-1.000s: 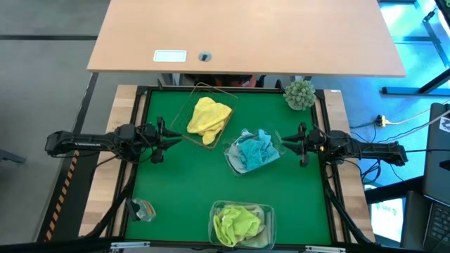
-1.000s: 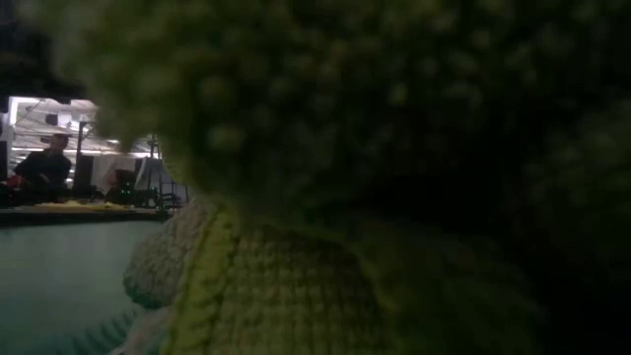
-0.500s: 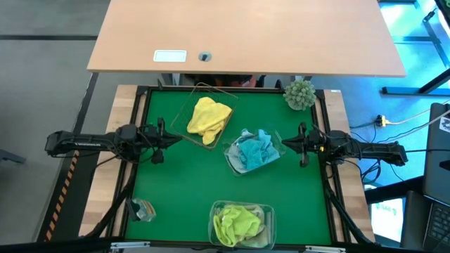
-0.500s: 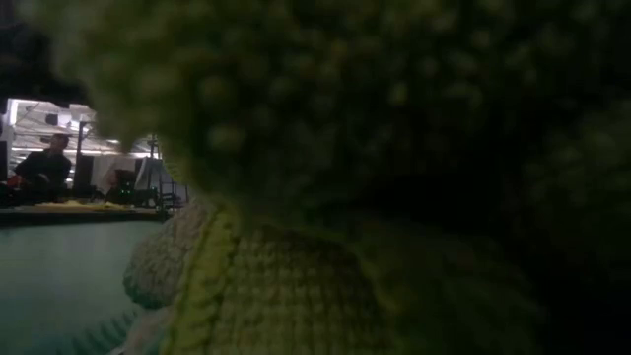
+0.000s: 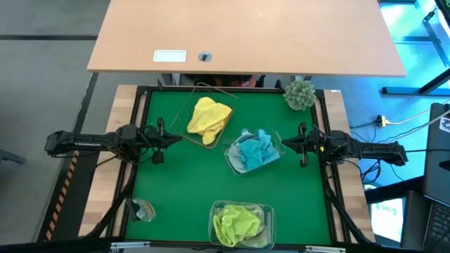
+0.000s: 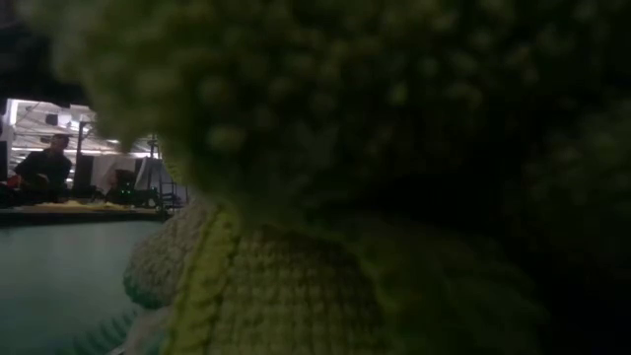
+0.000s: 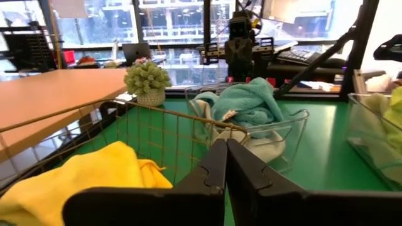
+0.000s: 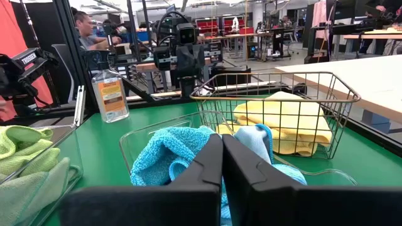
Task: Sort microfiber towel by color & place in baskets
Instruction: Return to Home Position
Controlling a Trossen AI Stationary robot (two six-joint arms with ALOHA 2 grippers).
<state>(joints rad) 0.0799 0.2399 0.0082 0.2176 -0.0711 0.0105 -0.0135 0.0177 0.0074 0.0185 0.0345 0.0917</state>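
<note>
Three colours of towels sorted into baskets. Left gripper, right gripper parked either side of blue-filled tub, jaws closed, empty. Nothing but the closing jaws moved since second ago; task judged finished.

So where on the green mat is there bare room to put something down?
The widest bare part of the green mat lies between the tub of green towels and the mat's right edge. A smaller patch lies between that tub and the small bottle. The middle is crowded: the wire basket and the tub of blue towels sit between the left gripper and the right gripper, both shut.
</note>
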